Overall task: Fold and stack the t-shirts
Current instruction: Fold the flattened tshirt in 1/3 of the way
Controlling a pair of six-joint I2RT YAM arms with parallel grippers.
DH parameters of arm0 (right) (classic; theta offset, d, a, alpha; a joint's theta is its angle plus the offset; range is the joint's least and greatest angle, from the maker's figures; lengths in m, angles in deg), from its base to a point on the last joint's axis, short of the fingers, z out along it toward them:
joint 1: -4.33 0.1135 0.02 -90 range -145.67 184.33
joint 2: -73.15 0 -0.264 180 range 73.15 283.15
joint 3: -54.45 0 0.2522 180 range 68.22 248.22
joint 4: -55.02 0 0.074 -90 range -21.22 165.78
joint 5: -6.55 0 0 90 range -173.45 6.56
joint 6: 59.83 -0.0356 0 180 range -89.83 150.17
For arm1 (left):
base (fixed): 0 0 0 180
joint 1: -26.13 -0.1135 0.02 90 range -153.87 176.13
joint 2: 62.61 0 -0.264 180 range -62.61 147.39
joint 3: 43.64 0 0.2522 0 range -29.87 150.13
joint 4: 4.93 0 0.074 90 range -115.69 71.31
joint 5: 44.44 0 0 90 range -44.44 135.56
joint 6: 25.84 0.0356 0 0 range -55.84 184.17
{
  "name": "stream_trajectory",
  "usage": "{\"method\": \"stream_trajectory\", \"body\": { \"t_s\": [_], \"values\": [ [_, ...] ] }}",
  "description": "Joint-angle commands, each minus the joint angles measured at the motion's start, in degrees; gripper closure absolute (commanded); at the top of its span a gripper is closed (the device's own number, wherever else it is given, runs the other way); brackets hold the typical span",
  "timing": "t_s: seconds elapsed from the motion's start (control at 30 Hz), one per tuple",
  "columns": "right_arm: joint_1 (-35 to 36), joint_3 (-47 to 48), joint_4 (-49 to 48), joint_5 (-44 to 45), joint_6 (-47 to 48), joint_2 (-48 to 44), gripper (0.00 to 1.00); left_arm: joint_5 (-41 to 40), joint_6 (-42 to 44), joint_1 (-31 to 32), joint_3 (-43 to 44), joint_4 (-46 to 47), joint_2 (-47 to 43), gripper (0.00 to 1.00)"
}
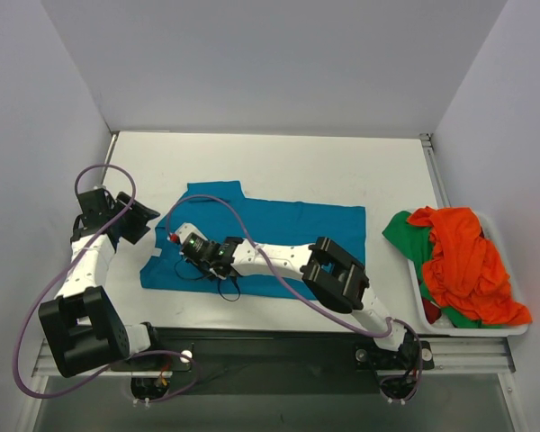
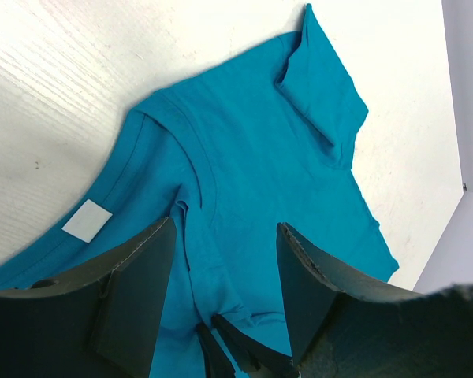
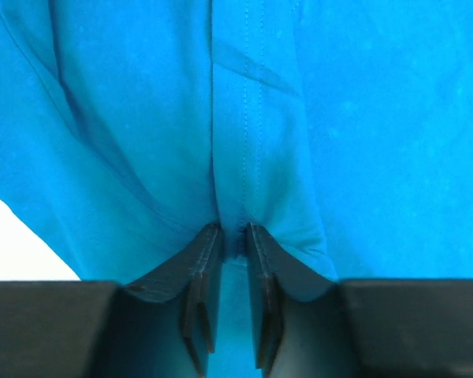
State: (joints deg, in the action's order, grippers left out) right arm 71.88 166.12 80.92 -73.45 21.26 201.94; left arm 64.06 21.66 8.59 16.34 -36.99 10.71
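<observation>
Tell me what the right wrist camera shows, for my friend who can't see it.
The right gripper pinches a stitched fold of the teal-blue t-shirt between its black jaws. The shirt fills nearly the whole picture, with a small patch of white table at the lower left.

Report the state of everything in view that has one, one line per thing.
teal t-shirt: lying spread on the table, one fold pinched
orange t-shirt: crumpled, on top of the heap in the bin
green t-shirt: crumpled, under the orange one
bin: full of crumpled shirts
left gripper: open, holding nothing
right gripper: closed on a fold of the teal t-shirt
</observation>
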Motion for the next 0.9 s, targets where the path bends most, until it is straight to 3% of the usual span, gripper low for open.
{"method": "stream_trajectory", "body": {
  "t_s": [0.0,0.13,0.37,0.6,0.87],
  "values": [
    [-1.1,-0.1,1.0,0.5,-0.5,-0.3,0.82,1.1,1.0,-0.5,0.9,1.6,-0.1,0.36],
    [-2.6,-0.2,1.0,-0.8,-1.8,-1.7,0.89,1.0,1.0,-0.5,0.8,1.7,-0.1,0.36],
    [-5.4,-0.2,1.0,-4.7,-4.9,-3.5,0.92,1.3,1.0,-0.5,0.9,1.7,0.1,0.36],
    [-6.4,-1.2,0.3,-8.7,-6.8,-5.2,0.87,0.0,1.0,-0.5,0.3,0.9,-0.3,0.36],
    [-6.9,-0.3,-0.5,-12.5,-9.3,-4.5,0.79,-7.2,-1.5,1.4,-5.4,-0.8,-4.1,0.37]
  ]
}}
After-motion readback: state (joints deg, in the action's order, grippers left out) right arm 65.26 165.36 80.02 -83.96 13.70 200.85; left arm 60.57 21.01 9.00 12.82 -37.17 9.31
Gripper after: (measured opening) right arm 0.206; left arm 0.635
